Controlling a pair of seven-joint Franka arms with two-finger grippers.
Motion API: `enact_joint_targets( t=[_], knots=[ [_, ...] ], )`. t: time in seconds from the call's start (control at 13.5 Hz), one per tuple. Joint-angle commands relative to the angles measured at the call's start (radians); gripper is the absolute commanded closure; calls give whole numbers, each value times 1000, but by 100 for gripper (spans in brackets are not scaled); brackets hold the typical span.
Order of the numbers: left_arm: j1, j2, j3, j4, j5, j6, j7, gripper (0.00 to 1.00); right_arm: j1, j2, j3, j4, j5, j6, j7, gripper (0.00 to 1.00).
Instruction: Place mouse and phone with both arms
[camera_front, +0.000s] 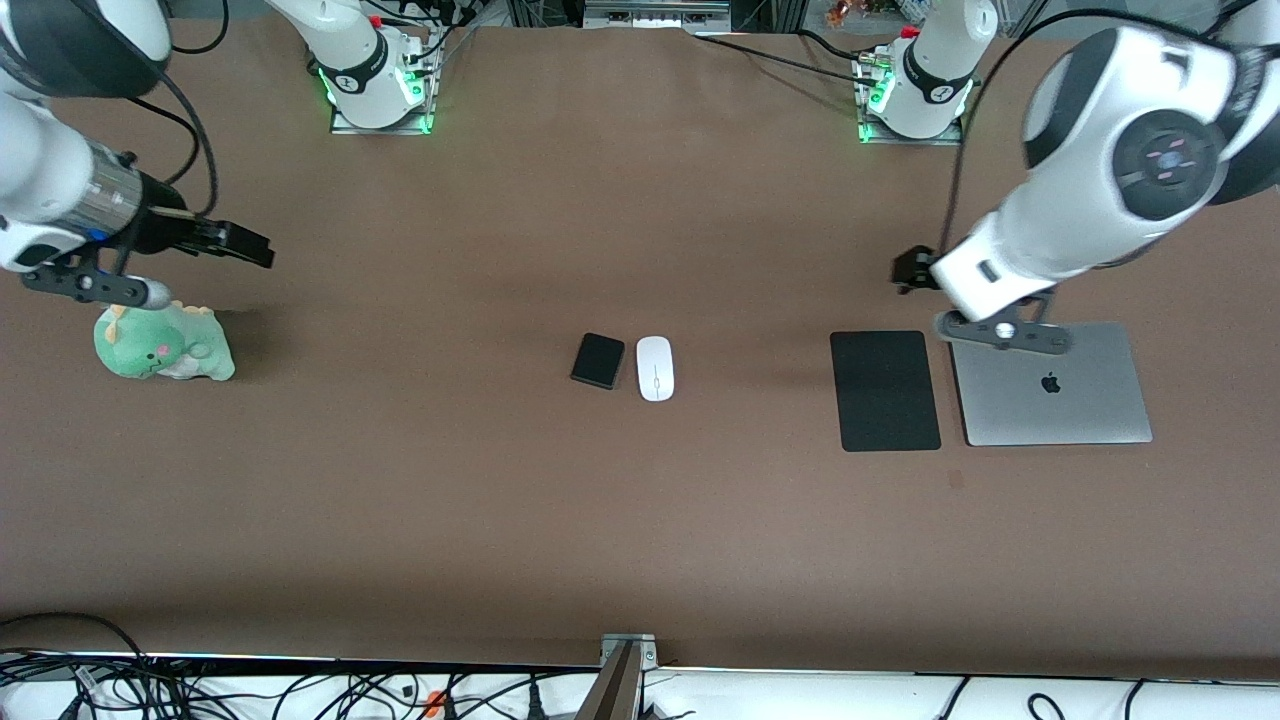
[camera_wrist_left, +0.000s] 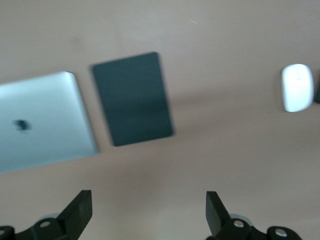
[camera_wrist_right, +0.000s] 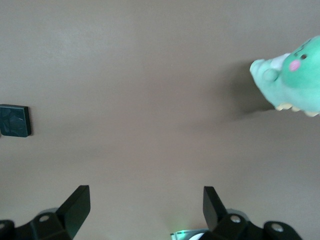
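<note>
Mouse (camera_front: 655, 368) and phone (camera_front: 598, 360) sit side by side, well clear of the laptop (camera_front: 1050, 384). Both grippers, left gripper (camera_wrist_left: 149, 210) and right gripper (camera_wrist_right: 146, 206), hang wide open (nothing held), so I'd center each one before dropping.

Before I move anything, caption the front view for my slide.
Phone and mouse side by side mid-table; open left gripper above the mat, open right gripper near the plush dinosaur.

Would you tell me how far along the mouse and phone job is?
Nothing looks done: the mouse and phone lie side by side mid-table, untouched. Nothing is in hand; the left gripper and right gripper hang open and empty over bare table. Both pickups and placements remain.
</note>
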Motion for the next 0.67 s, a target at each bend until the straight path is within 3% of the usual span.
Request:
enact_joint_targets(
  t=[0.0,0.22,0.44,0.59],
  knots=[
    [-86,95,2,26,-31,80,-138,0,38,24,-4,13,5,11,72,0],
    [-218,187,2,28,-30,235,-400,0,43,28,-4,13,8,16,83,0],
    [-360,328,12,28,-18,472,-582,0,50,28,-4,7,8,16,167,0],
    [-385,392,12,29,10,569,-628,0,57,28,-4,7,6,14,177,0]
  ],
)
